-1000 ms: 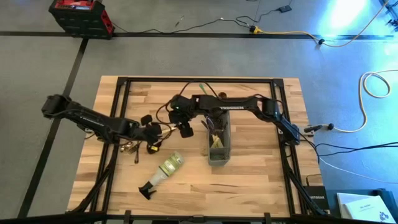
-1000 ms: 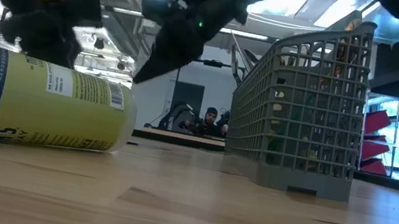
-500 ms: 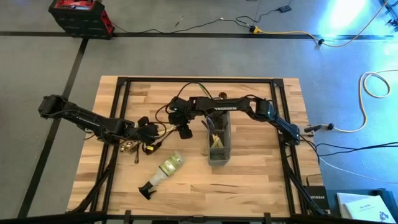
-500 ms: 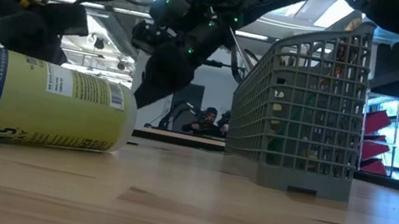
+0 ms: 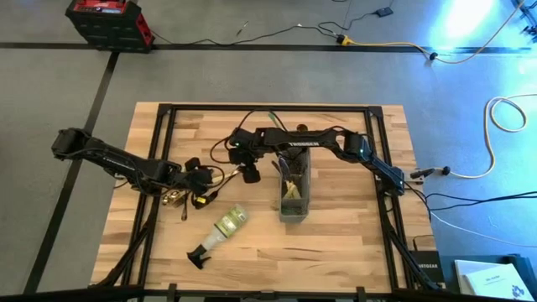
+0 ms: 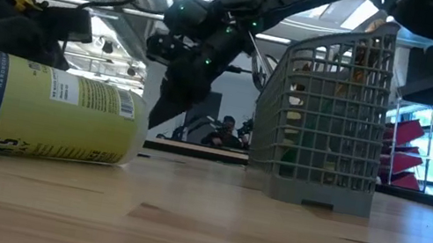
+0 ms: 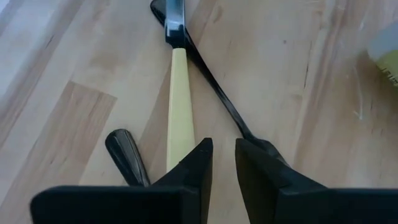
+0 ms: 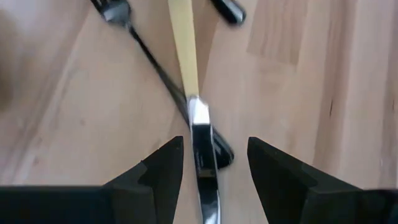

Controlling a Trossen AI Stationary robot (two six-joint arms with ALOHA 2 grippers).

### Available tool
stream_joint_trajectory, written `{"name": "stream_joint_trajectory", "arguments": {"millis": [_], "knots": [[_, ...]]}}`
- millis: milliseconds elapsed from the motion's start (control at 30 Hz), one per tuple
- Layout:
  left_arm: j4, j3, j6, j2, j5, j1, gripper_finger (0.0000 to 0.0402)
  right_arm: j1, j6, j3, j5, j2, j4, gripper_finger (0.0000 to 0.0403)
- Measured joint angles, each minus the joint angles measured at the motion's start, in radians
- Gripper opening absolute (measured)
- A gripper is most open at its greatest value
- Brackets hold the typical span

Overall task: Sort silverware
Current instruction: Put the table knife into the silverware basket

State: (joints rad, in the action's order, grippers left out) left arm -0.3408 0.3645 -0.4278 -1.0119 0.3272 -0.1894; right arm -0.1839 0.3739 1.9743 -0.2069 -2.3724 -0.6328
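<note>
Grey floor with black tape lines; red toolbox; yellow cable.

"TROSSEN" in white on right arm; spray bottle label prob. reads "SP…", rest illegible.
</note>
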Motion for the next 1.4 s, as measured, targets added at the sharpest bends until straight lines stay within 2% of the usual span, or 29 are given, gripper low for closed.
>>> {"name": "stream_joint_trajectory", "arguments": {"millis": [333, 833, 1000, 1133, 1300, 1400], "knots": [[-0.001, 0.0, -0.002, 0.0, -0.003, 0.0, 0.0054, 0.007, 0.01, 0.027, 0.031, -0.003, -0.045, 0.0162], [-0.001, 0.0, 0.009, 0.0, -0.003, 0.0, 0.0054, 0.004, -0.04, 0.056, -0.005, -0.013, 0.134, 0.0163], [-0.002, 0.001, 0.009, 0.0, -0.003, 0.0, 0.0054, 0.007, -0.052, 0.056, -0.039, -0.069, 0.193, 0.0162], [-0.016, 0.001, 0.005, 0.0, -0.006, 0.0, 0.0054, 0.007, -0.052, 0.055, -0.037, -0.079, 0.175, 0.0162], [-0.019, 0.001, 0.011, 0.0, -0.006, 0.0, 0.0054, 0.006, -0.047, 0.055, -0.035, -0.071, 0.017, 0.0163], [-0.017, 0.001, 0.038, 0.0, -0.004, 0.001, 0.0054, 0.006, -0.034, 0.055, -0.036, -0.082, -0.007, 0.0162]]}}
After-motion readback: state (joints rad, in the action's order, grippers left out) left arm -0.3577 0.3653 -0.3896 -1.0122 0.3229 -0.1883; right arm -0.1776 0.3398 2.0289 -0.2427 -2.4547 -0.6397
